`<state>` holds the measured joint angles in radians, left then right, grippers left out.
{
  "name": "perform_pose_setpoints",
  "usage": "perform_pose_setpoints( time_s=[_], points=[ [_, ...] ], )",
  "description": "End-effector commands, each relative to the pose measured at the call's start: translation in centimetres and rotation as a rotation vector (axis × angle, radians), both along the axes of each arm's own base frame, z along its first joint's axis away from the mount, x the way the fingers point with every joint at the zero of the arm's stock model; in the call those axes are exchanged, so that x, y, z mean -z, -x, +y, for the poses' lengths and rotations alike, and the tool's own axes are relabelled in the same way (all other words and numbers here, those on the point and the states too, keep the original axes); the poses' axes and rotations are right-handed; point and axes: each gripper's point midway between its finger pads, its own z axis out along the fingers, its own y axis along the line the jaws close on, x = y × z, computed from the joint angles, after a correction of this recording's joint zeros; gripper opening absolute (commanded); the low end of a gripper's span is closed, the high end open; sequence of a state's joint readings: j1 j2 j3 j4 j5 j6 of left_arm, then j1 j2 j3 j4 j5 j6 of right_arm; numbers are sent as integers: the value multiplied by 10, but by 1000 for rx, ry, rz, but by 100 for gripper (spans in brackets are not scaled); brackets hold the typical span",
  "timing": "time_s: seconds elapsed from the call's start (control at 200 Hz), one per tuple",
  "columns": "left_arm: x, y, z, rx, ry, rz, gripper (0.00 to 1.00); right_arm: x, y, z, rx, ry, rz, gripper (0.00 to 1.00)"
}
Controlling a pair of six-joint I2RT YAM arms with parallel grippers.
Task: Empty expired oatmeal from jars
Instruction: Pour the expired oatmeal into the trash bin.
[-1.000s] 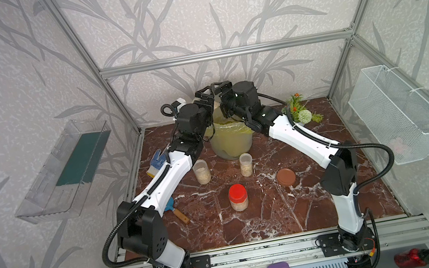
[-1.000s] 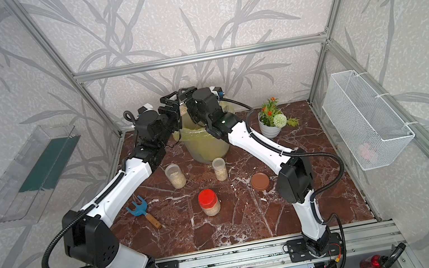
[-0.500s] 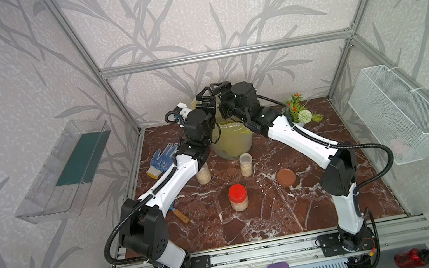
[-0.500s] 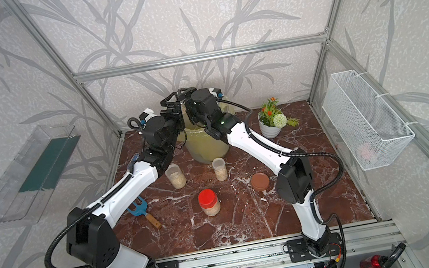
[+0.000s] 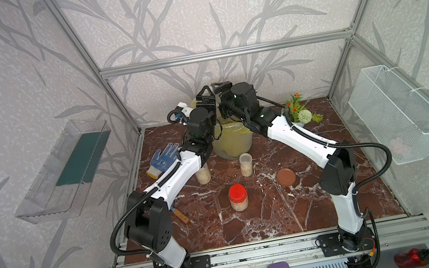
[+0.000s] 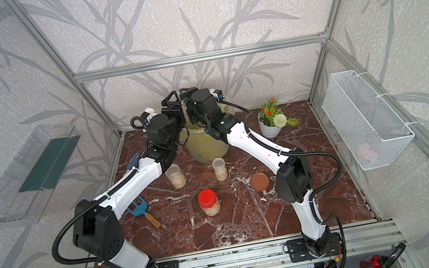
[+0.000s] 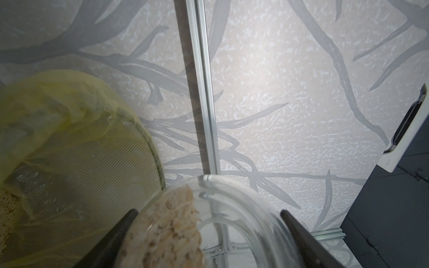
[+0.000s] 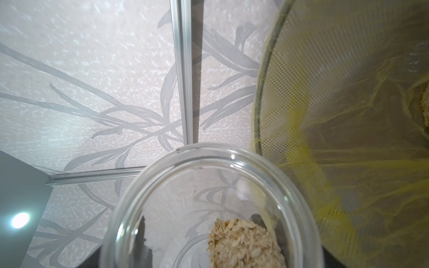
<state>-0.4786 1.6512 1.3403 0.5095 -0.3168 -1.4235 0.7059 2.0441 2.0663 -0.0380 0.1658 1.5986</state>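
Oatmeal (image 8: 243,241) jar (image 8: 216,157) — right tool (image 5: 219,89) grips, left tool (image 7: 209,213) flanks

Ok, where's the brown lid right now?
In both top views the brown lid lies flat on the marble table, between the red-lidded jar and the right arm's elbow.

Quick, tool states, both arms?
Left tool: fingers straddle the open jar of oatmeal; firm grip cannot be told.
Right tool: closed on the jar.
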Motion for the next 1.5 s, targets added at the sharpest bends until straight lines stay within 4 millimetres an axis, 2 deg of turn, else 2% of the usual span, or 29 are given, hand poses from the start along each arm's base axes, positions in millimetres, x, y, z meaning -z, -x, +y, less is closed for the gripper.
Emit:
perform_pose_setpoints(
  time_s=[0.0, 0.18, 0.29, 0.39, 0.63, 0.745, 0.88, 0.935, 1.285, 1.495],
  points=[
    [-5, -4, -2, -12, -6, -10, 44, -37, 10, 12, -48, -82, -98, 19],
    [-6, -4, 3, -41, -41, -10, 11, -32, 10, 10, -44, -71, -85, 24],
    [-7, -4, 7, -63, -51, -26, 5, -28, 12, 9, -48, -64, -80, 30],
    [-7, -7, 7, -60, -66, -22, 0, -25, 15, 6, -47, -60, -80, 43],
    [-11, -13, 5, -48, -84, -28, 0, -16, 21, -2, -50, -35, -56, 75],
    [-16, -16, 4, -49, -87, -40, 0, -15, 24, -5, -59, -21, -40, 86],
    [-24, -20, 6, -52, -98, -57, 0, -17, 27, -11, -58, 0, -41, 91],
    [-25, -21, 8, -57, -101, -58, 0, -14, 28, -13, -58, 7, -26, 100],
    [-35, -25, 14, -61, -120, -76, 0, -9, 37, -23, -73, 42, -8, 99],
    [-37, -23, 14, -33, -184, -53, 0, -11, 52, -52, -57, 110, -15, 99]
  ],
)
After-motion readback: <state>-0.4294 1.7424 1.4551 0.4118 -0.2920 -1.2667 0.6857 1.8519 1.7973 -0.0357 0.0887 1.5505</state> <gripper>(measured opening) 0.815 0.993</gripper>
